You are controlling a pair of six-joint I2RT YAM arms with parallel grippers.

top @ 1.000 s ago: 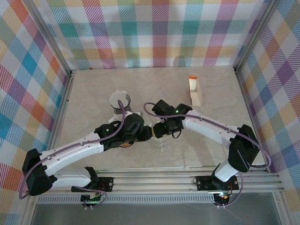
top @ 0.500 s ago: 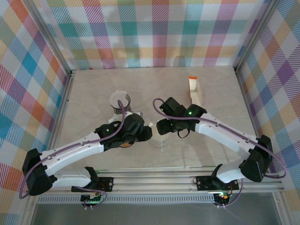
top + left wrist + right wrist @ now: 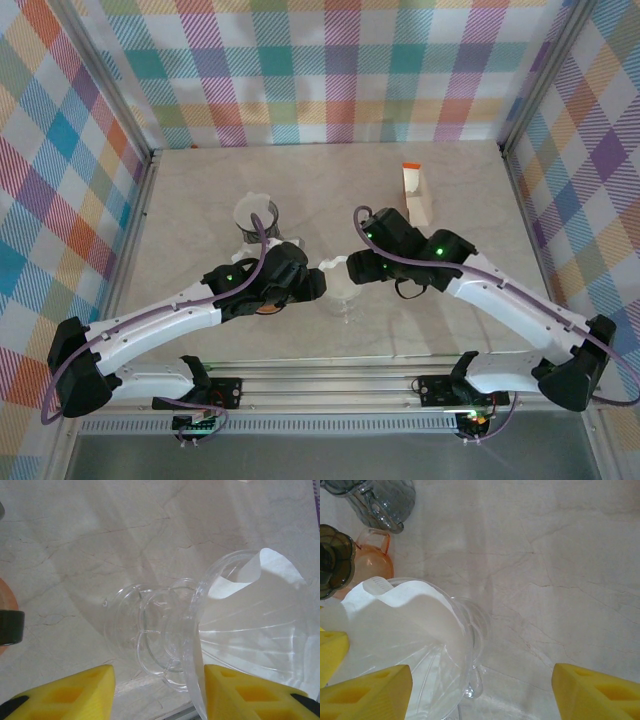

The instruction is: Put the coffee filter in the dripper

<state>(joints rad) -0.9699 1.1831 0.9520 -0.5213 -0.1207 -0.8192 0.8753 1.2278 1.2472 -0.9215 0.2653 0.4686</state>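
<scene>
1. The filter (image 3: 405, 612) has been let go by the right gripper (image 3: 352, 268). In the right wrist view its fingers are spread wide, with nothing pinched between them.
2. The filter is seated inside the dripper (image 3: 341, 298), which stands close to the near edge of the table (image 3: 200, 190), about midway along it. The paper's wavy upper edge seems to be raised a little above the glass rim on one side, so the seating is judged loose rather than flush.
3. The left gripper (image 3: 159, 667) is held spread on either side of the dripper's rim; whether the glass is touched cannot be told.
4. The task is judged essentially done — what is left is a clean retreat of both arms without the dripper being knocked.
5. A second ago the right gripper was placed directly over the dripper and the paper was hidden beneath it. Now the gripper is drawn back toward the right edge, its elbow is swung outward, and the white paper is exposed. The left arm and the dripper are found in the same place — no shift is seen.
</scene>
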